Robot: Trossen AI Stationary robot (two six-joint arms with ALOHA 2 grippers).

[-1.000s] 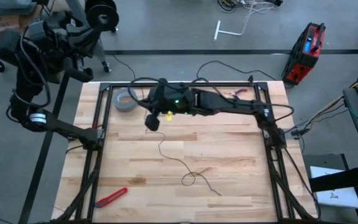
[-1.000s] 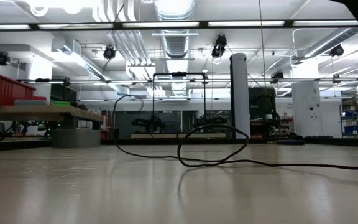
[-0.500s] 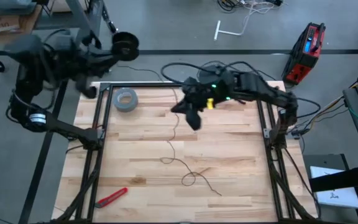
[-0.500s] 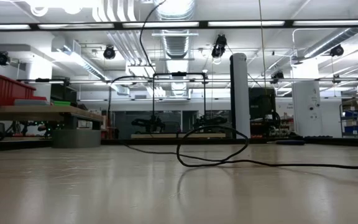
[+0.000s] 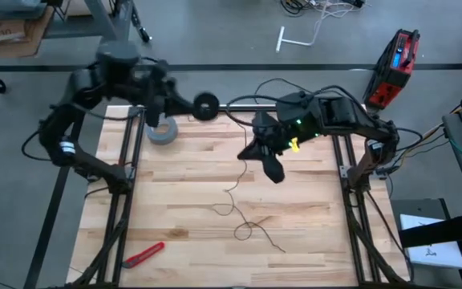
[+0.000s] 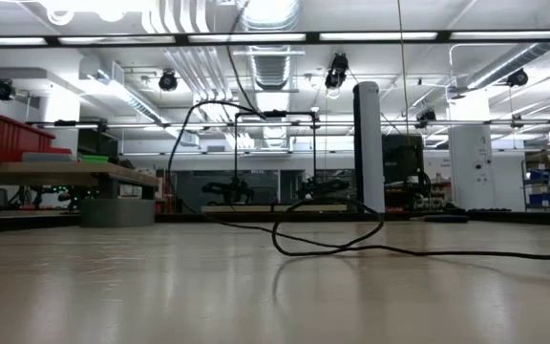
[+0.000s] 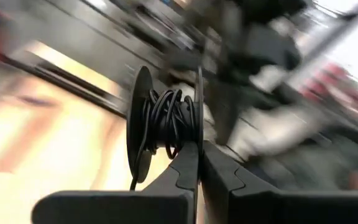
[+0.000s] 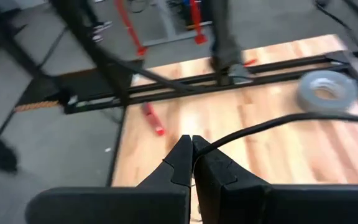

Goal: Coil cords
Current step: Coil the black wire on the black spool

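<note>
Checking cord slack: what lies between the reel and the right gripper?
In the high view only the thin cord spans from the reel to the right gripper, above bare table.

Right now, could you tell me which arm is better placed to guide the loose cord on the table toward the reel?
The right. Its gripper hangs over the table, shut on the cord, directly above the slack. The left gripper is occupied, shut on the reel at the table's far edge.

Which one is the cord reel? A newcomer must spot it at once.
Start at the wooden table's far edge, by the grey tape roll. Just beyond it, the left gripper holds a small black reel in the air. Unlike the roll, it is black, flanged and wound with thin cord.
</note>
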